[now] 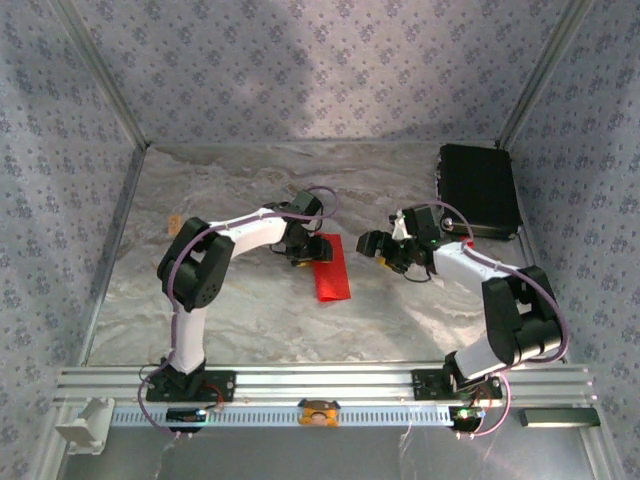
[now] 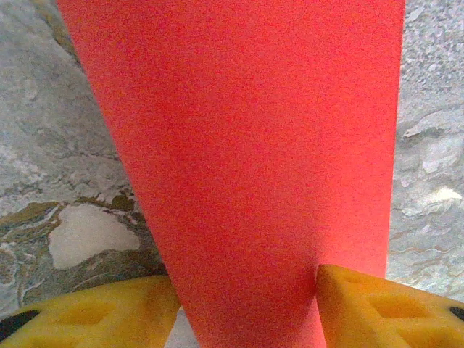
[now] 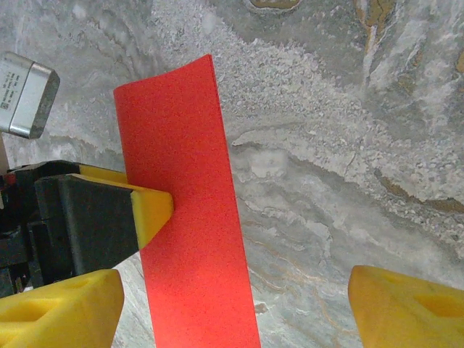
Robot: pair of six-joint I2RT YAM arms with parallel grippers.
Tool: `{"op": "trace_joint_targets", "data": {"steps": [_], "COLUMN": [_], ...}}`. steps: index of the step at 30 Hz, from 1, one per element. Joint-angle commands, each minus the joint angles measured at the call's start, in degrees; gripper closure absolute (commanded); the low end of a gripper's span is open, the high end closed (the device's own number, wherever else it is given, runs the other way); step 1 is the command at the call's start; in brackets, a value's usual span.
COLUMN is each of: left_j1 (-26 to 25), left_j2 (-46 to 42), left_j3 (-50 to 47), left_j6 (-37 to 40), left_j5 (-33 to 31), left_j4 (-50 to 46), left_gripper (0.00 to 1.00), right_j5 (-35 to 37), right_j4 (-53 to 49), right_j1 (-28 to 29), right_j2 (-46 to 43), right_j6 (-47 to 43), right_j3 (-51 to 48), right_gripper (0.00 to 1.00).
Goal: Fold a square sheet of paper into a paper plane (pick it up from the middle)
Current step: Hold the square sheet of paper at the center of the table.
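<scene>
Left wrist view shows the left gripper (image 2: 246,293) half open, a yellow finger touching each long edge of the folded square sheet of paper (image 2: 246,130), hold uncertain; the right gripper (image 3: 232,308) hangs wide open, empty, paper just inside one finger, so folding likely needs aligned edges.

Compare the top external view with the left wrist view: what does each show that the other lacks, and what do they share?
Top external adds the right tool, open, and a black box at the far right. Left wrist adds a close look at the left tool's yellow fingertips flanking the folded square sheet of paper. Both show that red paper and the marbled table.
</scene>
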Motion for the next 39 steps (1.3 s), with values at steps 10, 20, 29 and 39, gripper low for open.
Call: {"op": "trace_joint_targets", "data": {"steps": [10,20,29,39], "left_j1": [-0.13,-0.23,-0.34,-0.72], "left_j2": [7.79,8.01,8.4,8.36], "left_j3": [-3.09,-3.09,-3.3,-3.29], "left_j6": [2.03,2.04,2.05,1.8], "left_j5": [-5.1,-4.85,-4.97,-4.94], "left_j4": [-0.14,-0.12,-0.12,0.14], "left_gripper": [0.43,0.43,0.43,0.43], "right_j5": [-5.66,-4.41,-3.21,-4.92], "right_j4": [1.42,0.38,0.02,0.55], "right_j1": [2.22,6.5,9.3,9.84], "right_j2": [5.34,13.77,18.72,21.78], "right_j6": [-0.75,0.11,-0.15,-0.75], "right_j3": [3.26,8.58,12.51,14.12], "right_gripper": [0.55,0.93,1.0,1.0]}}
